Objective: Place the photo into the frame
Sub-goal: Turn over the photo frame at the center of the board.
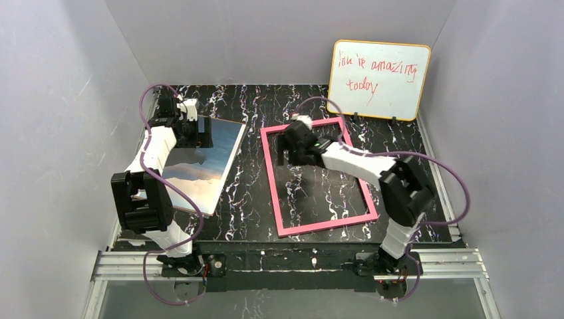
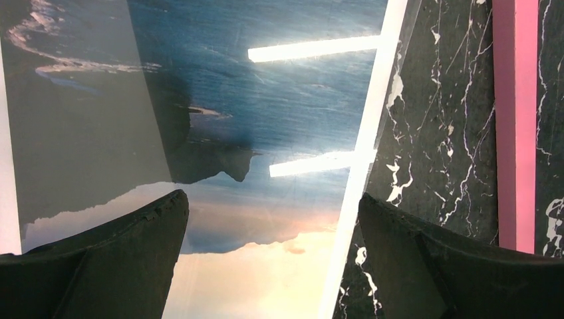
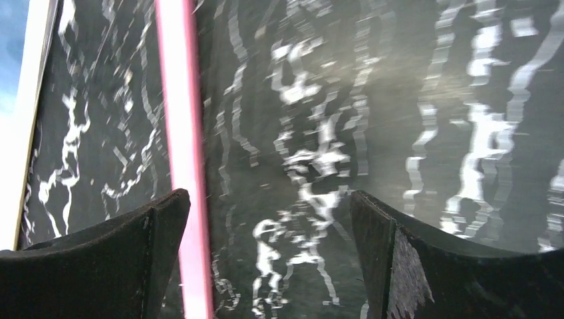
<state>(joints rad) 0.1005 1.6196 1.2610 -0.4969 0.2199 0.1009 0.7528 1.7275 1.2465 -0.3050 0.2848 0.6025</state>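
The photo (image 1: 206,166), a glossy sea-and-sky print, lies flat on the left of the black marbled table. In the left wrist view the photo (image 2: 266,133) fills the left and middle, its white right edge running between the fingers. My left gripper (image 1: 194,129) is open above the photo's far part, empty; it shows in its own view (image 2: 273,252) straddling that edge. The pink frame (image 1: 319,176) lies flat at centre right, the marbled table showing through it. My right gripper (image 1: 290,147) is open over the frame's left side; in its own view (image 3: 269,259) the pink frame's border (image 3: 179,133) runs by the left finger.
A yellow-edged whiteboard (image 1: 379,80) with red writing leans on the back wall at the right. Grey walls enclose the table on the left, right and back. A metal rail (image 1: 286,262) runs along the near edge by the arm bases.
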